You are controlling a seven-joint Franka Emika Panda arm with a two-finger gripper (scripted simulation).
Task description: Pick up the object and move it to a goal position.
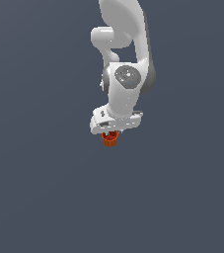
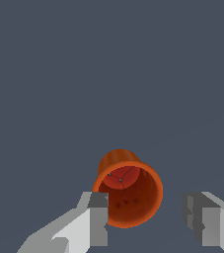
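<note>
Object of the task though it is, the small orange-red ribbed cup is dwarfed by the white robot arm (image 1: pixel 126 49), which is seen hanging over a plain grey-blue ground (image 1: pixel 34 197). Below the arm, the white two-fingered gripper (image 2: pixel 148 225) is held with its jaws spread apart. The cup (image 2: pixel 128 190) is seen between the fingers, one finger (image 2: pixel 97 220) touching or overlapping its rim, the other standing clear. Its interior is shown empty, with only small dark marks.
</note>
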